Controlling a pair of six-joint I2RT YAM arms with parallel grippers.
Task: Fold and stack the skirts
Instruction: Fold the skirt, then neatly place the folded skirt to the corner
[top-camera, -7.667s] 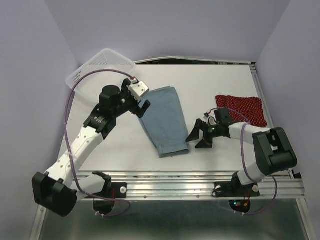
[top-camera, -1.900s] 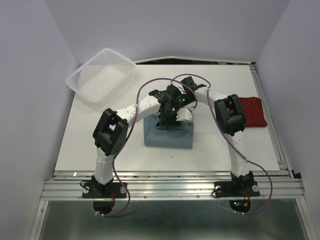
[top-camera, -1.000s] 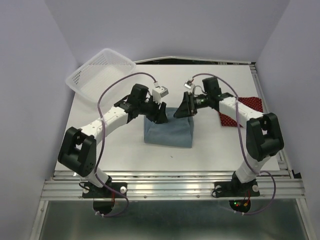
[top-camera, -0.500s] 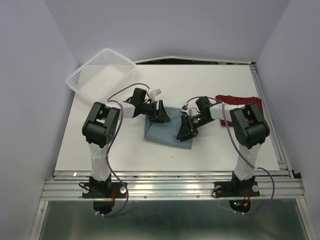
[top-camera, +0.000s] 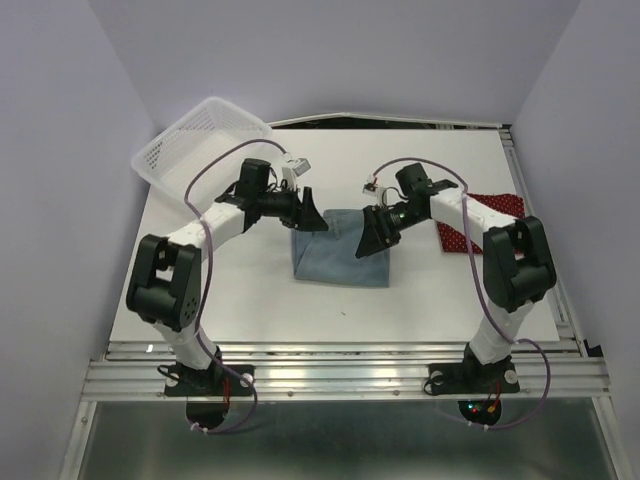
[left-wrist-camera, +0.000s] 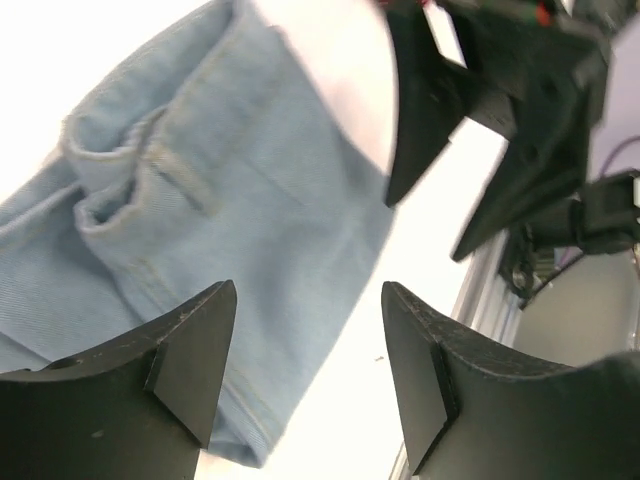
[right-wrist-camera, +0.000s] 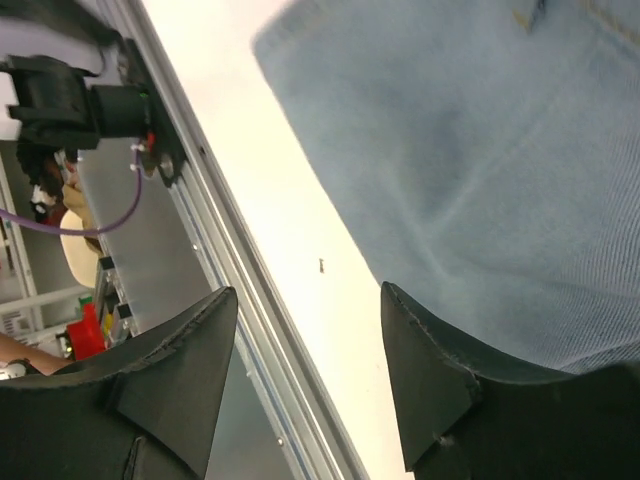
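The light blue denim skirt (top-camera: 338, 256) lies folded into a small rectangle at the table's middle; it also shows in the left wrist view (left-wrist-camera: 200, 190) and the right wrist view (right-wrist-camera: 480, 150). The dark red dotted skirt (top-camera: 478, 222) lies flat at the right, partly hidden by the right arm. My left gripper (top-camera: 308, 212) is open and empty over the denim's far left corner. My right gripper (top-camera: 372, 236) is open and empty over its far right edge. In the wrist views the left gripper (left-wrist-camera: 308, 300) and the right gripper (right-wrist-camera: 308, 300) hold nothing.
A white mesh basket (top-camera: 200, 150) sits tilted at the table's back left corner. The metal rail (top-camera: 350, 372) runs along the near edge. The right gripper's fingers (left-wrist-camera: 420, 110) show in the left wrist view beyond the denim.
The denim skirt went from one long fold to a compact rectangle. The right gripper has lifted and the left gripper has come down, both toward its far corners, both open.
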